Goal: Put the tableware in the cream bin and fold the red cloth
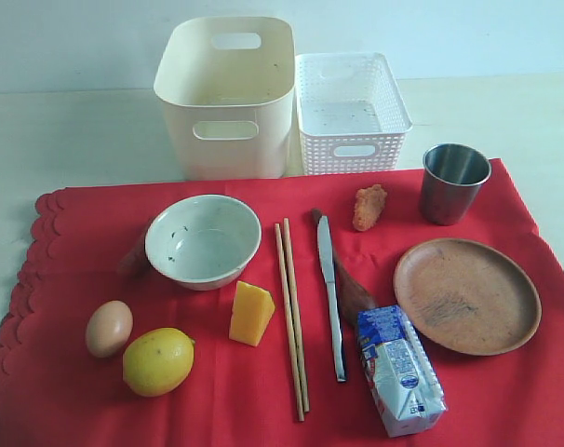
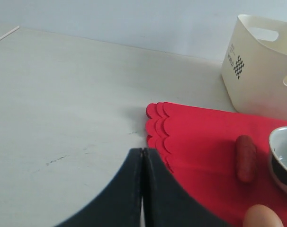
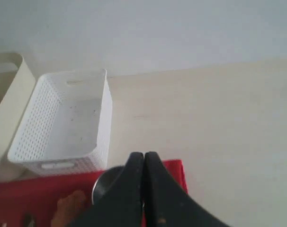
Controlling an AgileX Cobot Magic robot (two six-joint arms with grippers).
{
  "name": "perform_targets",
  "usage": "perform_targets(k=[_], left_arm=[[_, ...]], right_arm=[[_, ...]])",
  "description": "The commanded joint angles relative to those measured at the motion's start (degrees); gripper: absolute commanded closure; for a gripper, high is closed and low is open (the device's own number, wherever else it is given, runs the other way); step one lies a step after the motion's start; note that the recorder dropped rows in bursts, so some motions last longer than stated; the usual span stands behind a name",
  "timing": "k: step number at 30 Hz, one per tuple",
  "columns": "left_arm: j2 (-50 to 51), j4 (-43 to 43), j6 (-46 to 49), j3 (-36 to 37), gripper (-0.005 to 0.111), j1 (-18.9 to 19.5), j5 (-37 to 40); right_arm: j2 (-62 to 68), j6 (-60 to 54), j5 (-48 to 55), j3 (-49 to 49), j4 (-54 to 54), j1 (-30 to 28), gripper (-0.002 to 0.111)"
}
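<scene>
left gripper (image 2: 142,152) pinched closed and empty, hanging over the scalloped edge of the red cloth (image 1: 96,242). right gripper (image 3: 144,156) likewise closed on nothing, above the cloth's far corner by the steel cup (image 1: 454,182). neither arm reaches into the exterior view. no tableware shows in the cream bin (image 1: 226,154). the bowl (image 1: 203,240), chopsticks (image 1: 291,317), table knife (image 1: 330,289), wooden spoon (image 1: 355,296) and wooden plate (image 1: 466,295) lie on the cloth. this looks like the opening step. next, the right jaws likely need to part and drop over the cup.
</scene>
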Motion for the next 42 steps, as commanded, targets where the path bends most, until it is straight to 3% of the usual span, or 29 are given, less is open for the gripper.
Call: perform_targets(k=[1,10,17,26,29,37,42], left_arm=[[-0.34,0.04,0.15,0.01,0.107,-1.0,-0.54],[-0.34,0.04,0.15,0.01,0.107,-1.0,-0.54],[-0.34,0.04,0.15,0.01,0.107,-0.99,-0.44],[-0.34,0.04,0.15,0.01,0.107,-0.99,-0.44],[-0.34,0.04,0.27,0.01,0.107,-0.99,-0.44],[-0.34,0.04,0.27,0.01,0.107,-0.99,-0.44],[-0.34,0.04,0.33,0.01,0.107,-0.99,-0.44]], right_arm=[[3.26,-8.27,8.37,-0.42,6.22,0.15,0.108],[10.75,-21.89,17.21,-0.42,20.89,0.15,0.108],[13.7,-24.77,18.14,-0.42,22.99,0.36,0.108],[17.95,-27.75,15.85,-0.42,22.29,6.24,0.108],[19.31,-27.75,13.98,-0.42,21.44,6.86,0.103],[21.18,-27.6,9.46,-1.6,20.54,6.86,0.071],[25.63,-27.6,14.8,-7.28,23.73,7.1,0.069]])
